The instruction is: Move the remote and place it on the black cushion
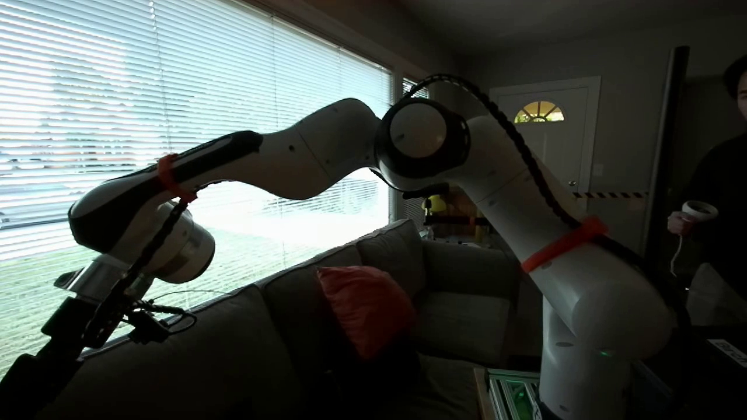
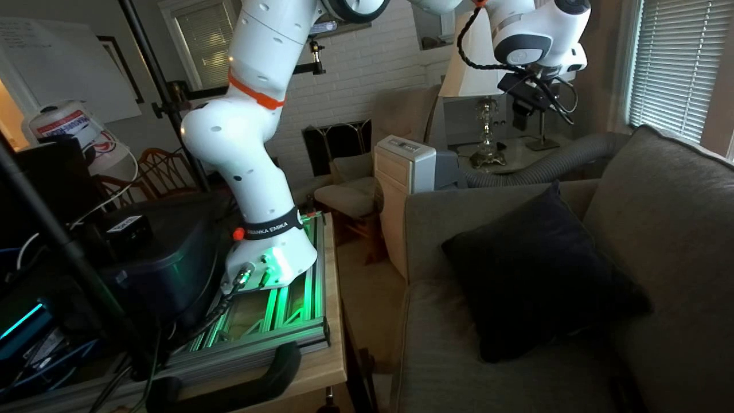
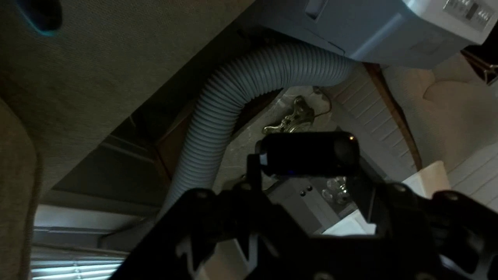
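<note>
The remote [image 3: 307, 153] is a dark bar with a small orange light and a pale glint at one end. In the wrist view it lies crosswise between the fingertips of my gripper [image 3: 306, 166], which is shut on it in the air. In an exterior view the gripper [image 2: 520, 115] hangs high near the lamp, beyond the sofa arm; the remote is hard to make out there. The gripper [image 1: 35, 373] also shows dark at the lower left in an exterior view. The black cushion [image 2: 539, 275] lies tilted on the sofa seat, against the backrest, below the gripper and nearer that camera.
The sofa arm [image 2: 493, 209] stands behind the cushion. A lamp [image 2: 487, 132], a grey hose [image 3: 218, 112] and a white appliance [image 2: 404, 166] are near the gripper. An orange-red cushion [image 1: 367, 309] leans on the sofa back. A person [image 1: 721, 181] stands at the right.
</note>
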Motion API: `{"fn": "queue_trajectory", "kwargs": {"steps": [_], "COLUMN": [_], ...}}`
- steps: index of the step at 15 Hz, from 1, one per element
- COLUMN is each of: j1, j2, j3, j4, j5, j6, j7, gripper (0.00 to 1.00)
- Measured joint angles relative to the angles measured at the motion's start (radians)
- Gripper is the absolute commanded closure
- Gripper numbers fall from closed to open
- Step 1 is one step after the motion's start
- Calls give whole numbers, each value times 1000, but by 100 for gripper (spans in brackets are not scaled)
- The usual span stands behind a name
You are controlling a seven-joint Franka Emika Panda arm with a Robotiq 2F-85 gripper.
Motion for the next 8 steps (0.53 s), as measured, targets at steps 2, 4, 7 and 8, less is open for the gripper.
{"fn": "queue_trajectory", "kwargs": {"steps": [2, 4, 7, 8], "j1": [8, 22, 56, 67], "j2": [-13, -29, -46, -46], "j3": [-2, -6, -9, -2], "j4": [-49, -106, -207, -236], "j5": [9, 12, 18, 26], "j6": [23, 96, 298, 373], "j7": [-79, -156, -256, -278], "gripper": [68, 68, 68, 68]}}
